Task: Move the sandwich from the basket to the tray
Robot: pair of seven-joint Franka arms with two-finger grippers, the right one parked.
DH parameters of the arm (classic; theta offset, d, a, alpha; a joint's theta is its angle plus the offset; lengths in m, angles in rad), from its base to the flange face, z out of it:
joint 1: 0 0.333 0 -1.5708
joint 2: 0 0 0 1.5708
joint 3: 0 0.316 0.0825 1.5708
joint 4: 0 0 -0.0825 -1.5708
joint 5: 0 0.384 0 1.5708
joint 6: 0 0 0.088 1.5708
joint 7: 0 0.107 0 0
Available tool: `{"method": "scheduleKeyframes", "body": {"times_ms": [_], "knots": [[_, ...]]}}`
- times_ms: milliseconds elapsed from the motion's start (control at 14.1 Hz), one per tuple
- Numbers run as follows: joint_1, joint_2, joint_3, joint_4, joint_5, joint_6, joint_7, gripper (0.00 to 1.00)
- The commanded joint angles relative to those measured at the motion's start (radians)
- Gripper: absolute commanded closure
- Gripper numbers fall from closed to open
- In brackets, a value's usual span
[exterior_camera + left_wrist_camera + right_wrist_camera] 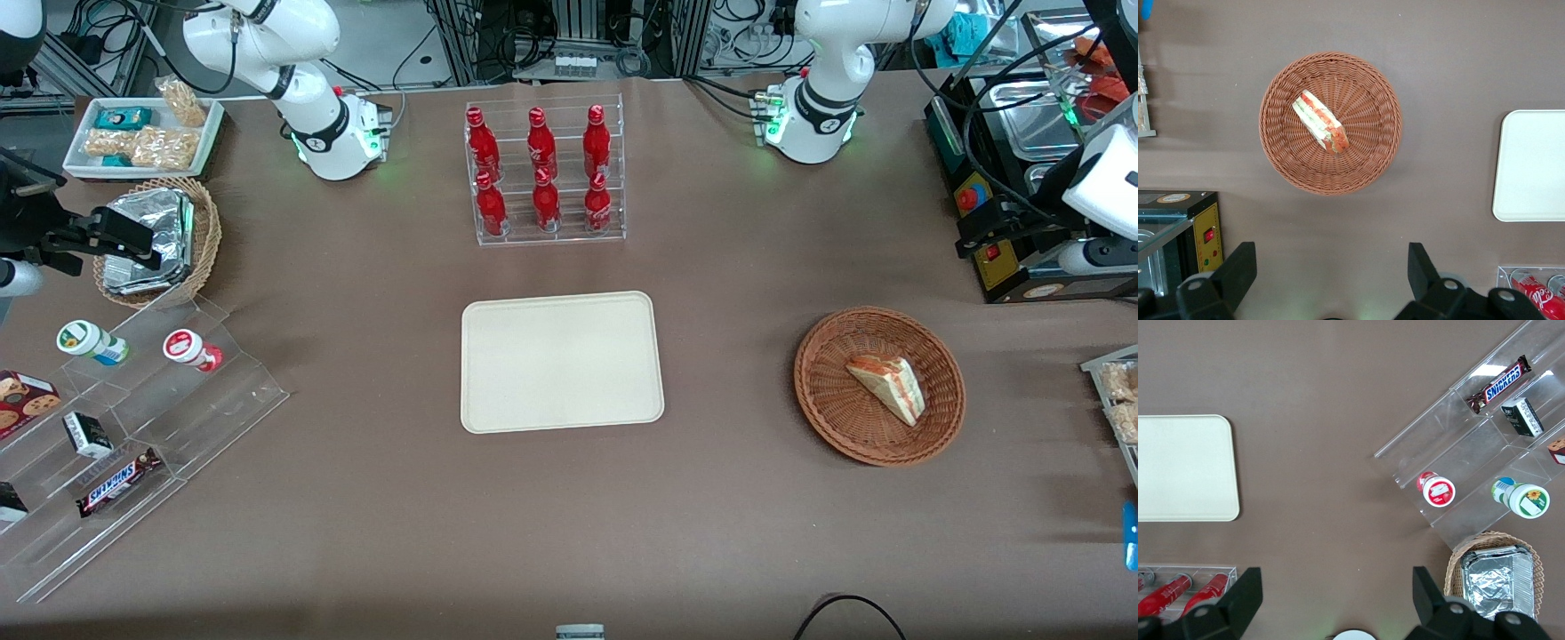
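The sandwich [889, 388], a pale bread wedge with orange-red and green filling, lies in the reddish-brown wicker basket [827, 347] toward the working arm's end of the table. The wrist view shows the sandwich [1319, 121] in the basket [1281, 93] from above. The cream tray [560, 360] lies flat mid-table with nothing on it; its edge shows in the wrist view [1531, 167]. My left gripper [969, 238] hangs high, farther from the front camera than the basket. It is open and holds nothing [1330, 252].
A clear rack of red bottles [544, 173] stands farther back than the tray. A black box with a red button [987, 213] sits by my gripper. A tan basket of foil packs [160, 236], a white snack tray [142, 133] and clear snack shelves [133, 418] are at the parked arm's end.
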Motion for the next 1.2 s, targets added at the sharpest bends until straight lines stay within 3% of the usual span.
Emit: {"method": "scheduleKeyframes", "body": {"times_ms": [0,1133], "knots": [[-0.012,-0.015,0.007,0.000,0.015,0.003,0.006,0.00],[-0.009,0.016,0.002,-0.025,0.015,0.007,0.005,0.00]]}}
